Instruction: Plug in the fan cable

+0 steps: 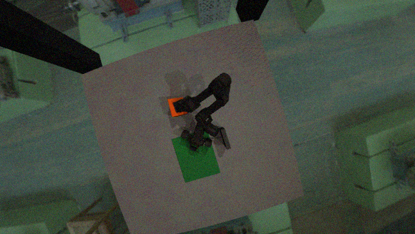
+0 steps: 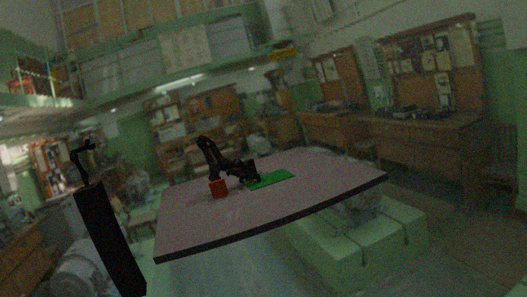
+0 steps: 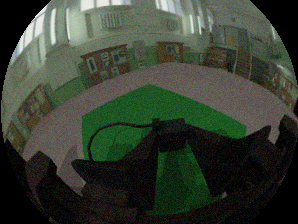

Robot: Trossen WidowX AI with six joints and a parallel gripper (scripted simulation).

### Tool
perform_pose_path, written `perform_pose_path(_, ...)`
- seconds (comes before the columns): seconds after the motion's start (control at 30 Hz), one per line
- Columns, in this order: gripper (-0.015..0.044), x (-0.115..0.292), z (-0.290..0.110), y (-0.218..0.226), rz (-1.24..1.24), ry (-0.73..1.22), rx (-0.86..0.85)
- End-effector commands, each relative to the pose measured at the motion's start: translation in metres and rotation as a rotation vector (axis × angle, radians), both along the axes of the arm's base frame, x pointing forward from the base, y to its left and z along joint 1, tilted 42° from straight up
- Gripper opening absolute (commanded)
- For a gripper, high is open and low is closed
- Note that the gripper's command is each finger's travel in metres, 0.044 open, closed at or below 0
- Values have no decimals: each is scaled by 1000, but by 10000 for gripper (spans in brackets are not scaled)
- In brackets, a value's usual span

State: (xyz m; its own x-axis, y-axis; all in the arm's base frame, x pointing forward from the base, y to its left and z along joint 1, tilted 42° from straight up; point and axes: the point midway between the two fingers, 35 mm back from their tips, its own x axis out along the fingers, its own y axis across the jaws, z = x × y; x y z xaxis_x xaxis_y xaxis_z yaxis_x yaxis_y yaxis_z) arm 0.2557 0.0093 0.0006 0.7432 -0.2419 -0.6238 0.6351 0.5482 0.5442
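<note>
The green board (image 1: 200, 167) (image 2: 277, 177) (image 3: 150, 102) lies flat on the table. My gripper (image 1: 196, 147) (image 2: 254, 179) (image 3: 170, 130) is shut on the dark plug and is over the end of the board nearest the arm's base. The plug (image 3: 171, 131) sits between the fingertips in the wrist view. The thin black cable (image 3: 107, 126) leaves the plug's left side, arcs over the board and passes behind the left finger. The four-pin header cannot be made out; the plug and fingers cover that spot. Whether the plug touches the header cannot be told. No fan can be made out.
An orange box (image 1: 171, 107) (image 2: 219, 188) stands at the arm's base, beside the board. The arm bends over between them. The table (image 1: 257, 161) (image 2: 285, 204) (image 3: 200, 82) extends around the board. A black beam (image 1: 48, 42) (image 2: 112, 245) stands off the table. The pictures are dark and grainy.
</note>
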Motion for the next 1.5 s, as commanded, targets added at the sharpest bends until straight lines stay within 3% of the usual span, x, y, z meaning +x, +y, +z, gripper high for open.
perform_pose_path(0.0,0,0,0,0,2,1,0)
perform_pose_path(0.07,0,0,0,0,2,1,0)
perform_pose_path(0.33,205,0,0,0,0,0,0)
perform_pose_path(1.1,205,0,0,0,0,0,0)
perform_pose_path(1.47,205,-11,22,10,-2,7,6)
